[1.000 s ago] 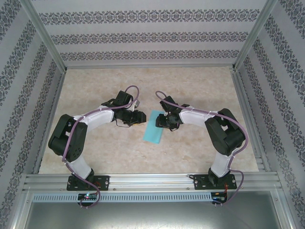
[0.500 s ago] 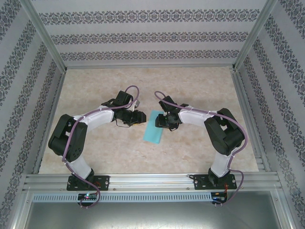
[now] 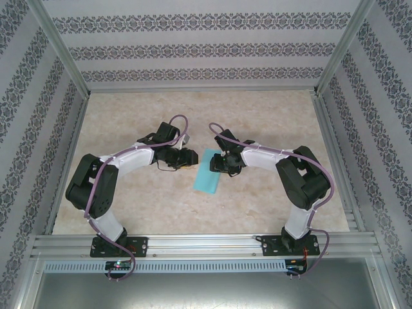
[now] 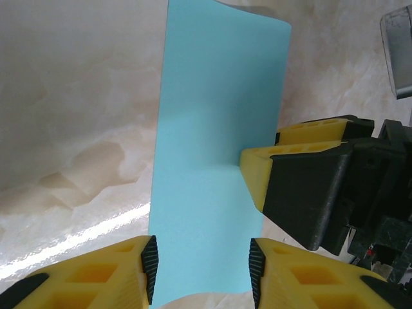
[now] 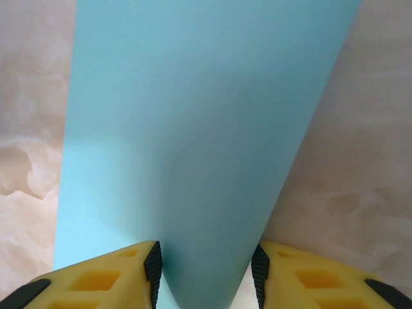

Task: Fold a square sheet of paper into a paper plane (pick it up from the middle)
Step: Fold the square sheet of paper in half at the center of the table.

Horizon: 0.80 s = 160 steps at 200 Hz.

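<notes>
Top external view gives you the turquoise paper (image 3: 206,171) lying as a long strip on the marbled table (image 3: 270,116), between the two arms. Your left gripper (image 3: 190,159) sits just beside the strip's far end on the left, and your right gripper (image 3: 217,163) meets that end from the right. In each wrist view the jaws stand partly apart with the paper filling the gap from pad to pad. The left jaws do not pinch it; you cannot tell whether the right ones do. In the left wrist view, one yellow finger (image 4: 257,172) of the right gripper touches the paper's edge.
</notes>
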Each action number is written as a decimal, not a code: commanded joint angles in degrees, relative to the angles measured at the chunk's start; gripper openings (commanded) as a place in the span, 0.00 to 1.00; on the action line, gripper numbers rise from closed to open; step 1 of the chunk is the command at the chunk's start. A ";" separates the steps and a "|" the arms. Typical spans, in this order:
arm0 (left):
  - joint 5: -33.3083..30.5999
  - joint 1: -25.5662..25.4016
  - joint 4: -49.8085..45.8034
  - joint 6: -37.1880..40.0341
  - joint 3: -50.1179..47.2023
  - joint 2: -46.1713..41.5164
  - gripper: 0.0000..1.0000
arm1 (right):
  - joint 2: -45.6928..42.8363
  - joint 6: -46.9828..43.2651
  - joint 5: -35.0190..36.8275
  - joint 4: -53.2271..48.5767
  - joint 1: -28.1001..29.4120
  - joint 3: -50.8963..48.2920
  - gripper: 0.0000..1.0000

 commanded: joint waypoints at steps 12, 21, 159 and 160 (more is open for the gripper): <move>1.11 -0.65 1.84 -0.67 0.89 1.82 0.44 | 1.83 -0.57 1.19 -1.37 0.35 0.02 0.43; 1.19 -0.71 1.82 -0.67 1.05 2.15 0.44 | 1.83 -0.67 1.14 -1.45 0.34 0.02 0.43; 2.55 -3.23 5.22 -2.80 4.45 8.03 0.41 | 2.33 0.20 1.17 -0.36 0.35 -0.41 0.44; 2.55 -3.25 5.33 -2.88 4.46 8.10 0.41 | 2.30 0.20 1.15 -0.34 0.30 -0.41 0.44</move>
